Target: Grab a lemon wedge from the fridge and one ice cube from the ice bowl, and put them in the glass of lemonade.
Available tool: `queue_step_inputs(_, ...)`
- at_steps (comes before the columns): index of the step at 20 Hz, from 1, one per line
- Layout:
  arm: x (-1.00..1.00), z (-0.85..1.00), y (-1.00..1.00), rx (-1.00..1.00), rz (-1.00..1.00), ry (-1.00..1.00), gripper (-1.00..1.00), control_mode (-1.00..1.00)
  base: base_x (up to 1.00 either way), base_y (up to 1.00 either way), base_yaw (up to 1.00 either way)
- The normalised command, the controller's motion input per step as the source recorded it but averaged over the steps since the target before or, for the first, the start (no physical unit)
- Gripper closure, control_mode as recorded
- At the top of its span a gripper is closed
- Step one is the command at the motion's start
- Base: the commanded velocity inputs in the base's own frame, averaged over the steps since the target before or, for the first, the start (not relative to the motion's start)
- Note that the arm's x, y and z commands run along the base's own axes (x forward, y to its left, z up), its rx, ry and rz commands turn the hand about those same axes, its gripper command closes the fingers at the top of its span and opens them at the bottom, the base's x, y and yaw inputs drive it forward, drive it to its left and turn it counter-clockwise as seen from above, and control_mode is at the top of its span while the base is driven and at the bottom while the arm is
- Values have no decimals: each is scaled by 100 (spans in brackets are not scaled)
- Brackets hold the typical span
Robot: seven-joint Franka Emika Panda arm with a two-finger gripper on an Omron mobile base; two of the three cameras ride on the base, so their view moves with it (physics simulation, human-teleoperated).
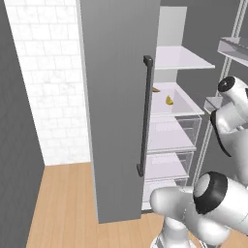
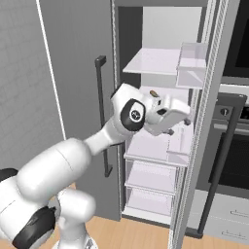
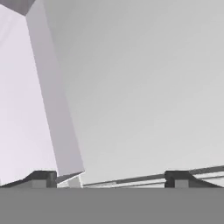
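The jaws are spread wide with nothing held between them, fingertips [image 3: 43, 178] set far apart. The gripper [image 3: 110, 179] is seen in front of the open fridge [image 1: 121, 97], beside the inner side of its right door. The lemon wedge [image 1: 169, 100] is sat on a white shelf [image 1: 186, 102], with a flatter brown piece [image 1: 155, 89] just left of it, further back.

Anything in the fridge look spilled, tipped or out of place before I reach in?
Nothing stands out. The fridge stands open; the lemon wedge lies on a white shelf beside an orange-brown piece. No spills show.
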Motion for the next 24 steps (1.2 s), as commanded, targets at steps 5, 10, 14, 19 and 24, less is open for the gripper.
queue_step_inputs(5,-56,26,100,2,1,-49,-100,-100,0,0,0)
queue_step_inputs(10,-52,18,100,17,-1,-41,-100,-100,0,0,0)
queue_step_inputs(14,-66,0,100,26,0,-24,-100,-100,0,0,0)
queue_step_inputs(19,-62,0,100,29,0,-6,-100,-100,0,0,0)
queue_step_inputs(24,-51,-4,100,33,1,0,-100,-100,0,0,0)
